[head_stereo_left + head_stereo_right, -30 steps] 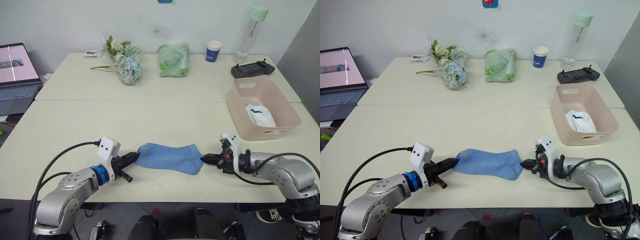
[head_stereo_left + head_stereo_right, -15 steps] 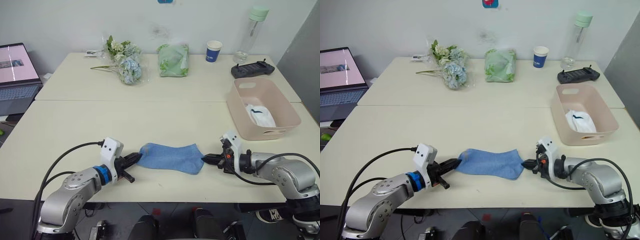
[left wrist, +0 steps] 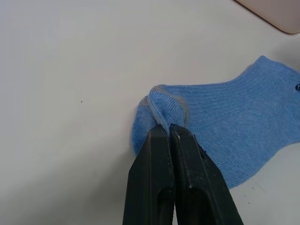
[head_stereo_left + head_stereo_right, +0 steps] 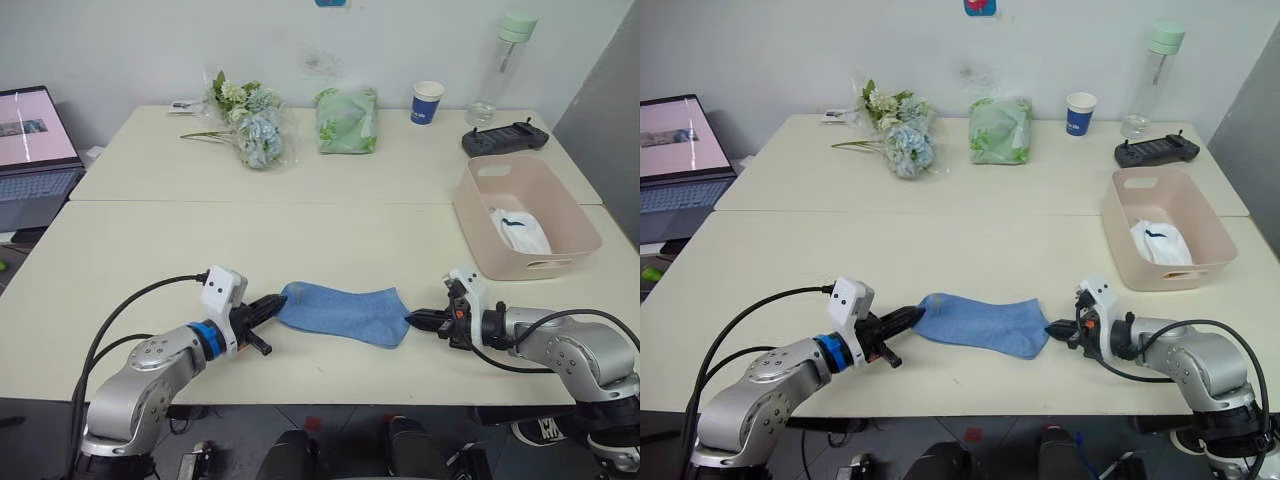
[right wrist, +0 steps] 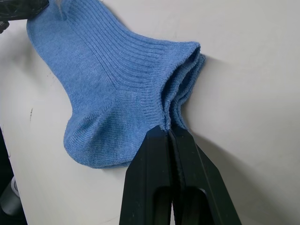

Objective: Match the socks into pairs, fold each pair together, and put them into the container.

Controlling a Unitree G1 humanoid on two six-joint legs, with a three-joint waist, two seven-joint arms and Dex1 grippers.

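Observation:
The light blue socks (image 4: 343, 312), laid one on the other, lie flat near the table's front edge. My left gripper (image 4: 274, 303) is shut on their toe end (image 3: 161, 107), and my right gripper (image 4: 413, 320) is shut on their cuff end (image 5: 180, 89). The pale pink container (image 4: 567, 239) stands at the right of the table, with a folded white sock (image 4: 519, 229) bearing a small dark mark inside it.
Along the far side of the table sit a flower bunch (image 4: 250, 125), a green cloth bundle (image 4: 347, 120), a blue-and-white paper cup (image 4: 427, 102), a clear bottle (image 4: 503, 62) and a black controller (image 4: 505, 137). A laptop (image 4: 35, 150) is at the far left.
My left gripper has slid to the right with the toe end, and my right gripper has shifted slightly right too. The blue socks now lie a little further right and less stretched.

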